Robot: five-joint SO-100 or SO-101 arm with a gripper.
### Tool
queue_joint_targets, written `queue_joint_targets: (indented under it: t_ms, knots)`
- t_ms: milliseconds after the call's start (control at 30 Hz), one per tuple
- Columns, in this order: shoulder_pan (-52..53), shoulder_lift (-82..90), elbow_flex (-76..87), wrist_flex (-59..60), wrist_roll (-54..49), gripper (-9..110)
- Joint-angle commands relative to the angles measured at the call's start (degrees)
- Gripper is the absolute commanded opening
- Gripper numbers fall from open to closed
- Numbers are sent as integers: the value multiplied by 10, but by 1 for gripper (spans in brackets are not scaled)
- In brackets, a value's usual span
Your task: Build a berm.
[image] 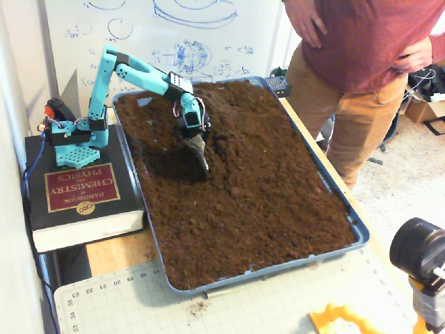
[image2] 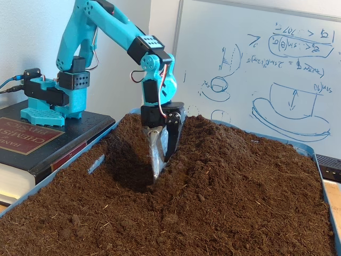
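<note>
A turquoise jointed robot arm (image: 132,69) reaches from its base at the upper left of the higher fixed view toward the centre of a wide blue plastic tray (image: 358,229) filled with dark-brown crumbly soil (image: 257,195). Its base stands on a thick black hardcover book with a maroon label (image: 73,188), just left of the tray.

The gripper (image: 200,161), carrying a grey metal blade, points downward with its tip sunk in the soil; in the lower fixed view the gripper (image2: 158,169) sits left of centre, at the edge of a dark hollow (image2: 125,170). The two fingers lie close together, but whether they are fully shut cannot be told, since soil hides the tips.

The berm (image2: 224,144), a rounded ridge of loose soil, rises just right of the gripper in the lower view; in the higher view the berm (image: 219,115) lies in the upper middle.

A whiteboard with blue sketches (image2: 277,64) stands behind. A person in a red shirt and tan trousers (image: 354,90) stands at the upper right.
</note>
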Motion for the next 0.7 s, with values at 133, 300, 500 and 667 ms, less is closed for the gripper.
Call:
queue_joint_targets:
  t_ms: [133, 300, 500, 667]
  knots:
    - [0, -9, -60, -7, 6, 1]
    - [2, -63, -62, -7, 6, 1]
    - [2, -94, -129, -7, 6, 1]
    - [2, -114, -201, -7, 7, 1]
